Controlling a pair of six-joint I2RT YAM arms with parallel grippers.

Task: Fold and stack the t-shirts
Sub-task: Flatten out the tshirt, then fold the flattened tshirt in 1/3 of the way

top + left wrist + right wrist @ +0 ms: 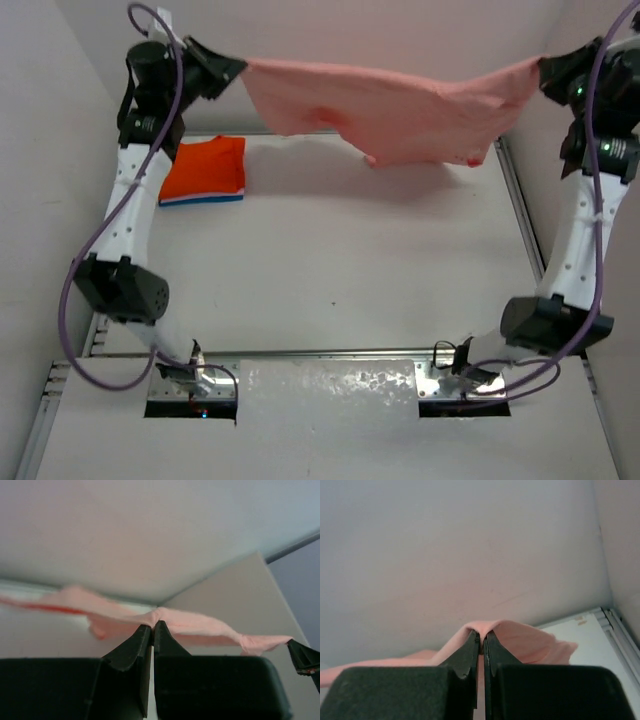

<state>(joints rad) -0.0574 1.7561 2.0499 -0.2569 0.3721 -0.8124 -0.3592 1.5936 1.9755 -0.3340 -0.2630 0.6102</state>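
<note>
A pale salmon-pink t-shirt (400, 110) hangs stretched in the air across the back of the table, held by two corners. My left gripper (238, 68) is shut on its left corner, and in the left wrist view the cloth (200, 625) bunches over the pinched tips of that gripper (152, 626). My right gripper (543, 68) is shut on the right corner; the pink cloth (530, 640) drapes over its closed tips (482, 636). A folded bright orange t-shirt (205, 168) lies at the back left of the table, with a thin blue edge (200, 200) under it.
A metal rail (520, 210) runs along the table's right side and another along the near edge (330, 353). Pale walls close in behind and on both sides. The white tabletop (350, 260) spreads below the hanging shirt.
</note>
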